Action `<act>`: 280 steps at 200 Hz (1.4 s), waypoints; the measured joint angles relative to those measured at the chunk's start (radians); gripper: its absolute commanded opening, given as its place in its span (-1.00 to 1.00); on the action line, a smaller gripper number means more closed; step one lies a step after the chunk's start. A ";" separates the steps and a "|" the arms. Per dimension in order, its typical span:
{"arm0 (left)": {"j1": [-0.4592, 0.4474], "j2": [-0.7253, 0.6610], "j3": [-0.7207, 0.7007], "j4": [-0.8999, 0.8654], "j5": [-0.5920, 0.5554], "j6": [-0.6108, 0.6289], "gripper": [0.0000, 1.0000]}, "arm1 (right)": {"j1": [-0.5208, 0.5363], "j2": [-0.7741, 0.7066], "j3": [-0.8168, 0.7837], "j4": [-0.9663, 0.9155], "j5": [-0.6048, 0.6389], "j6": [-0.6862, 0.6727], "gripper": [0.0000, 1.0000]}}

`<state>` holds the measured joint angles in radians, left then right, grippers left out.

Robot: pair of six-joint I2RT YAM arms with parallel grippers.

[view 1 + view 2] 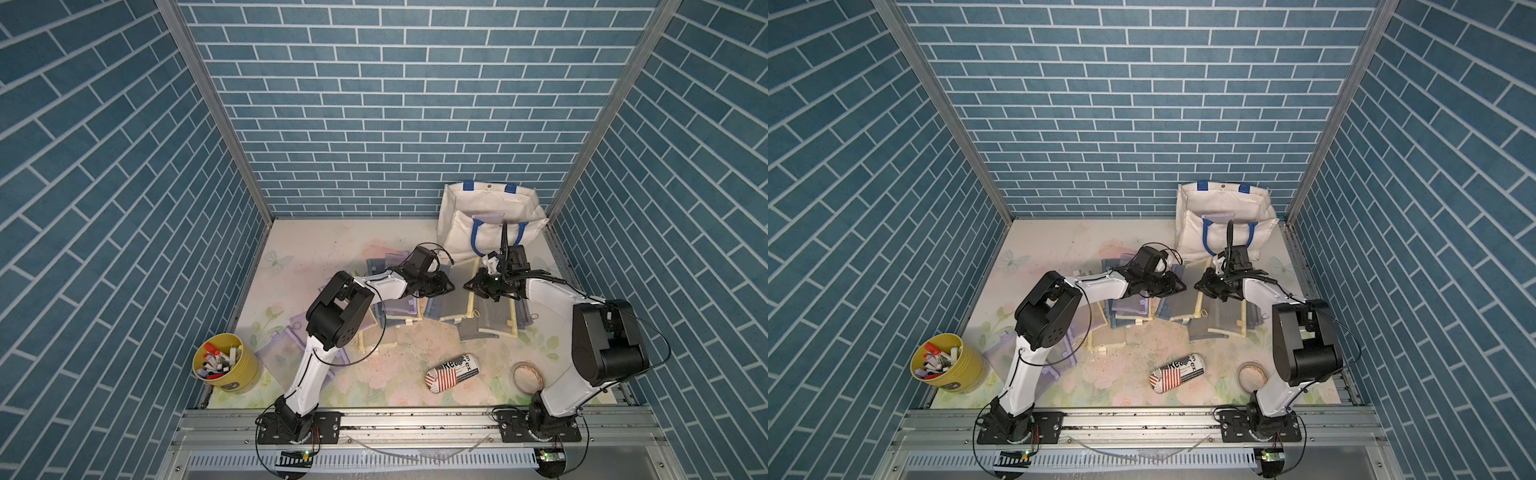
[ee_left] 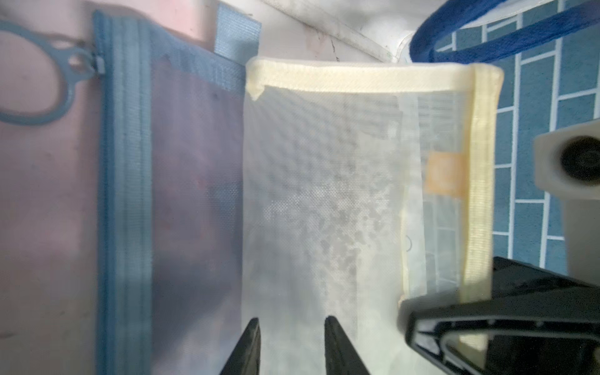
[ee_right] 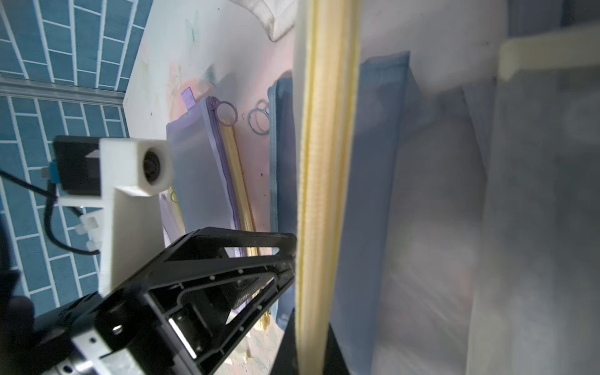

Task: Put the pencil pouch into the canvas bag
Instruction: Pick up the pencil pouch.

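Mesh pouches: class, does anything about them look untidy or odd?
Yes: the mesh pouches lie in a skewed, overlapping heap before the canvas bag, and one cream-edged pouch hangs lifted off it, pinched by the right gripper.

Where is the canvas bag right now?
In both top views the canvas bag stands in the far right corner of the table, against the back wall, just beyond the right gripper, which pinches a pouch.
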<state>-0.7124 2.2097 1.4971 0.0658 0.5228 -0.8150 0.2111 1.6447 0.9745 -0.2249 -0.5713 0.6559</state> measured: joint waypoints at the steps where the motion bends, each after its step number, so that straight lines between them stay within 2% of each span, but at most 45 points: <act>1: 0.000 0.000 0.000 0.000 0.000 0.000 -0.31 | 0.000 0.000 0.000 -0.001 0.000 0.001 -1.00; 24: -0.008 -0.037 -0.041 0.011 -0.001 0.000 -0.27 | 0.000 -0.010 0.000 -0.023 0.009 0.001 -1.00; 51: -0.008 -0.123 -0.120 0.014 -0.010 0.012 -0.01 | 0.002 -0.109 -0.004 -0.065 0.027 0.002 -1.00; 80: -0.006 -0.265 -0.190 -0.023 -0.055 0.059 0.46 | 0.007 -0.321 0.019 -0.150 0.084 0.016 -1.00; 108: -0.006 -0.392 -0.204 -0.077 -0.097 0.123 0.98 | 0.009 -0.417 0.175 -0.246 0.175 0.067 -1.00; 135: -0.006 -0.487 -0.219 -0.133 -0.140 0.188 0.99 | 0.009 -0.394 0.397 -0.285 0.278 0.154 -1.00; 162: -0.006 -0.557 -0.237 -0.198 -0.185 0.244 0.99 | 0.009 -0.297 0.625 -0.292 0.403 0.242 -1.00; 211: -0.006 -0.652 -0.282 -0.270 -0.248 0.299 0.99 | 0.008 -0.028 0.944 -0.289 0.657 0.380 -1.00; 280: -0.006 -0.766 -0.358 -0.295 -0.307 0.318 0.99 | 0.009 0.350 1.273 -0.319 0.880 0.538 -1.00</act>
<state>-0.7189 1.4433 1.1393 -0.2295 0.2161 -0.4973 0.2199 1.9949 2.2471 -0.5438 0.3092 1.1942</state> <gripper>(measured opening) 0.994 0.053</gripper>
